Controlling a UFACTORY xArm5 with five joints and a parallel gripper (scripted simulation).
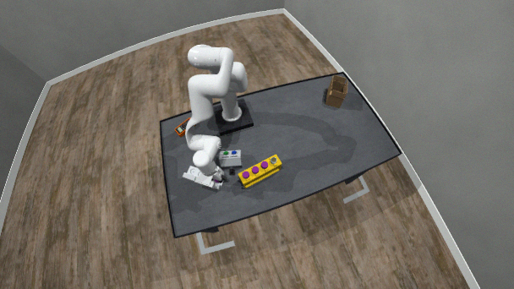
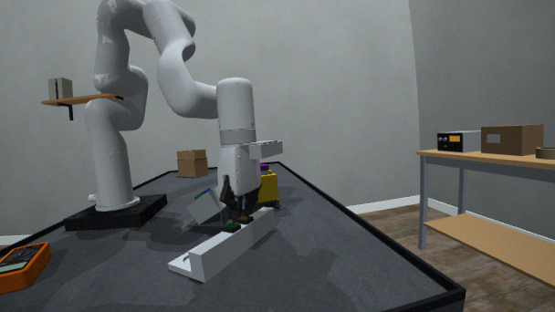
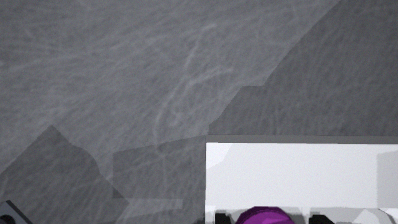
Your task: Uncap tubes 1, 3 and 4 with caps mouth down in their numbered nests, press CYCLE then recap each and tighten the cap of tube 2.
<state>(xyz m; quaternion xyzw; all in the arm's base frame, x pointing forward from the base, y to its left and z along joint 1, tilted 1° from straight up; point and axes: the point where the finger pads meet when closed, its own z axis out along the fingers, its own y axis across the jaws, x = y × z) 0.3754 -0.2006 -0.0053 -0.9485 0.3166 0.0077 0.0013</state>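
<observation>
On the white cap tray (image 2: 214, 254), the purple cap (image 3: 264, 216) is being set down in a nest by the gripper (image 2: 237, 211). The fingers are partly spread and the cap is being let go. It should be left flat, mouth down, before the gripper is lifted straight up.

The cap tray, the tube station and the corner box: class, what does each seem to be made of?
Cap tray: probably matte white plastic, with flat, even faces. Tube station: likely yellow moulded plastic, uniform in colour. Box: apparently cardboard, dull brown, open flaps.
</observation>
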